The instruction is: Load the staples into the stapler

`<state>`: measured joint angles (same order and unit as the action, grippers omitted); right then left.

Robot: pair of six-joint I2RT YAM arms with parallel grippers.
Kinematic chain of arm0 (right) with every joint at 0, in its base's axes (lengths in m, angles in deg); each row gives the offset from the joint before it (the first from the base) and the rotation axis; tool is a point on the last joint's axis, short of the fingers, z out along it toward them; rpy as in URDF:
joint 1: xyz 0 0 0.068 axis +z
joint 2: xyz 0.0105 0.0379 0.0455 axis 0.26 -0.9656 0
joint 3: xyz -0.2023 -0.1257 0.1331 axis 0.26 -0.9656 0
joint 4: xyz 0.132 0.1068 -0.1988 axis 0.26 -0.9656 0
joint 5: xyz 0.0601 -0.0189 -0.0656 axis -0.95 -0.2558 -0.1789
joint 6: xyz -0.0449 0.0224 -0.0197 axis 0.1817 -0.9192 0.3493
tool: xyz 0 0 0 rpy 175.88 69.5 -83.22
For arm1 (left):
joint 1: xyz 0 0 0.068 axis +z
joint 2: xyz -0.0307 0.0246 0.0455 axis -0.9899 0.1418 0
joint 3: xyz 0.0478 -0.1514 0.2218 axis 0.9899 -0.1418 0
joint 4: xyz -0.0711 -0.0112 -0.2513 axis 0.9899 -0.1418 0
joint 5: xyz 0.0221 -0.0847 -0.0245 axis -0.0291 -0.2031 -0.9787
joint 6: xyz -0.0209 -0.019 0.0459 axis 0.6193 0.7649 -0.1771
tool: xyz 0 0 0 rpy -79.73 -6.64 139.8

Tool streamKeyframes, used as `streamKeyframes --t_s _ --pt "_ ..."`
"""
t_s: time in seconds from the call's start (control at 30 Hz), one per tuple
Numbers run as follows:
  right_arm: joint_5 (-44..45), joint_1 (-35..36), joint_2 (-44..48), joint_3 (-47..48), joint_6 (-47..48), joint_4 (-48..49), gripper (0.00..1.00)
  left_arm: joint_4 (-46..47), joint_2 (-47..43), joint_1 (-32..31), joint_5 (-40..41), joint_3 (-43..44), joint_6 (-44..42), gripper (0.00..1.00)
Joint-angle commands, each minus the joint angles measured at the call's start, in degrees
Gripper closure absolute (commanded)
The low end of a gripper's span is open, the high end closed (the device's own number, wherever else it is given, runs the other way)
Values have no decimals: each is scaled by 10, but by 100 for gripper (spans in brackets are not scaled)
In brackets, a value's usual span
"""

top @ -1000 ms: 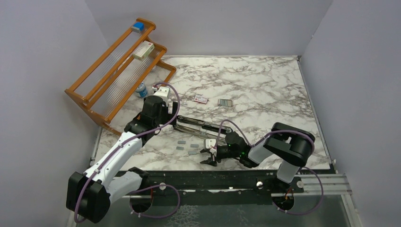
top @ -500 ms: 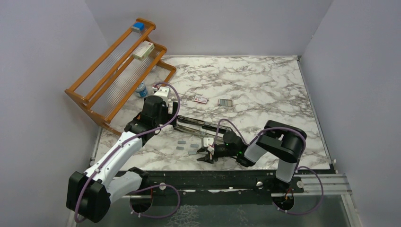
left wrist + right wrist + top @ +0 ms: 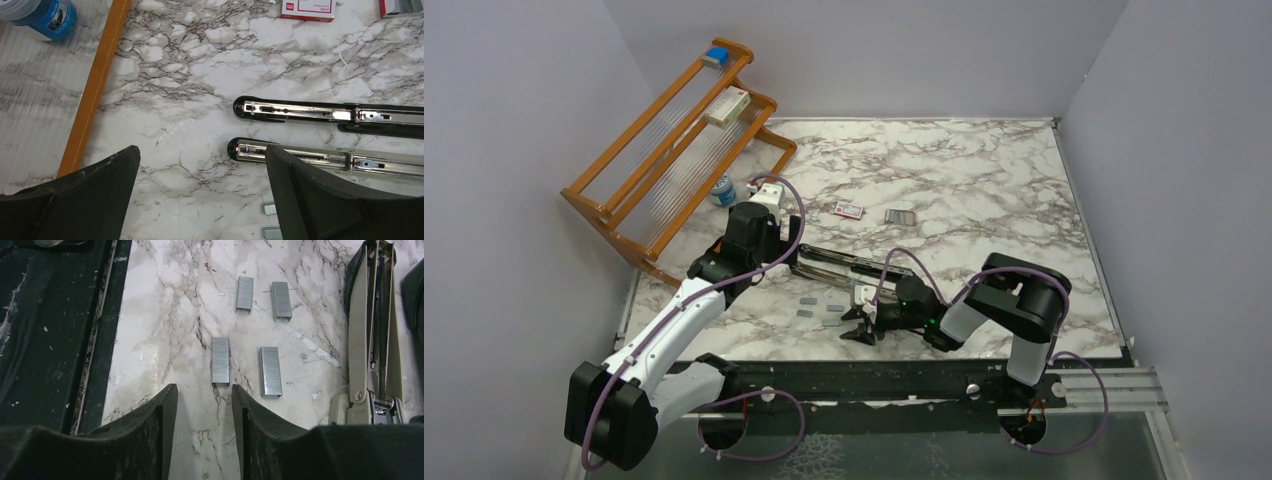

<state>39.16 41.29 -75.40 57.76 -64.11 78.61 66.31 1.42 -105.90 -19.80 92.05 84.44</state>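
Note:
A black and a grey stapler [image 3: 849,266] lie opened flat on the marble, their silver rails [image 3: 300,154] side by side. My left gripper [image 3: 782,262] hovers over the staplers' left ends, wide open [image 3: 201,151] with only bare marble between its fingers. Several short silver staples [image 3: 220,360] lie in front of the staplers [image 3: 372,330]. The right gripper [image 3: 203,388] sits low just short of the nearest strip, open with a narrow gap and nothing in it. In the top view it [image 3: 860,326] is right of the staples [image 3: 832,321]. A red-and-white packet [image 3: 849,209] and grey tray [image 3: 900,216] lie behind.
A wooden rack [image 3: 674,150] stands at the back left, with a white-and-red box [image 3: 727,107] and a blue item [image 3: 715,56] on it. A blue-labelled bottle [image 3: 42,15] stands by its foot. A black rail [image 3: 55,330] runs along the near table edge, beside the right gripper.
The right gripper has slid left along the marble toward the staple strips, and its jaws have narrowed a little. The left arm has not moved.

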Motion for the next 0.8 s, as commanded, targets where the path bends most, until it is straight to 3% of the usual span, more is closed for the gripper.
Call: streamKeyframes --t_s 0.0,0.37,0.77 --pt "18 -9 -14 -4 -1 -28 53 0 1 5 -12 13 -3 1" --pt "-13 -20 -27 30 8 -94 53 -1 4 6 -12 14 -4 1" --pt "-46 -20 -47 56 38 -139 59 -1 9 9 -19 15 -4 1"
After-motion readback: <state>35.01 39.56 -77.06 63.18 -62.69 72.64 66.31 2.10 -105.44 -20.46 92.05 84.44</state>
